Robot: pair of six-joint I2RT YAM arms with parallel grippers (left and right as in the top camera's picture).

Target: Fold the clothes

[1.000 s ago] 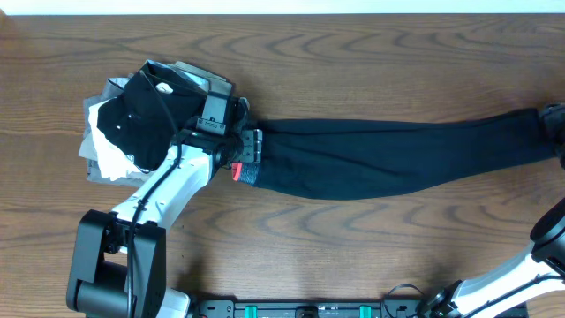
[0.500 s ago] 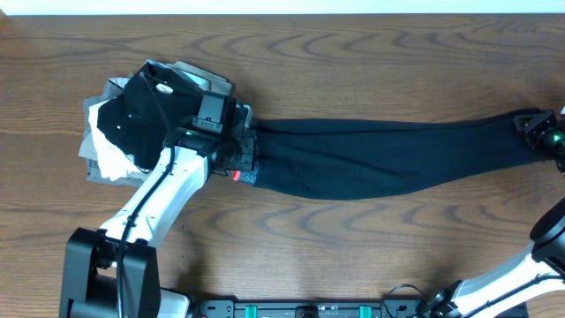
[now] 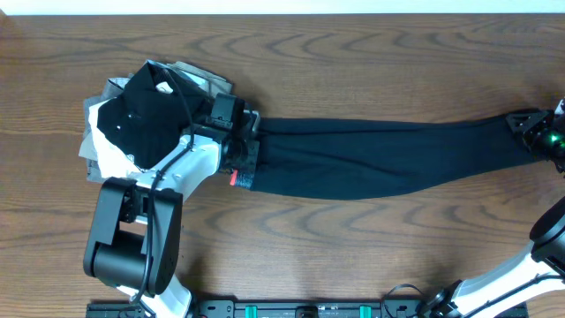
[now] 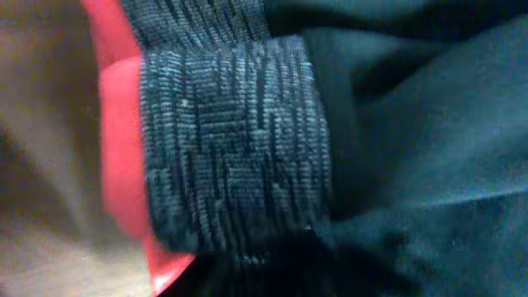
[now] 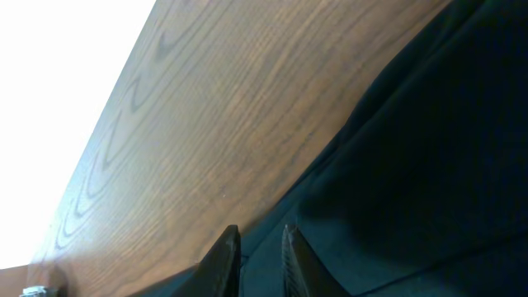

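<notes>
The right gripper (image 3: 538, 132) has reached the leggings' (image 3: 380, 157) ankle end, and the left gripper (image 3: 244, 147) sits at the waistband (image 4: 235, 148). The right one's fingers are not closed; I cannot tell whether the left one's are.

— What escapes us at the left jaws?
— From overhead the arm's own wrist (image 3: 225, 119) covers them, and most of the waistband (image 4: 235, 144) under them is hidden. In the wrist view that band sits left of centre, soft with blur, and runs off top and bottom. The jaws lie outside it.
— And the right jaws?
— Overhead, they show at the ankle end. Their fingertips (image 5: 224, 260) show apart at the bottom of the wrist view, so they do not pinch the leggings (image 3: 380, 155).
— Beyond the left jaws?
— The black shirt (image 3: 141, 115) buries most of the garments (image 3: 97, 163) beneath it.
</notes>
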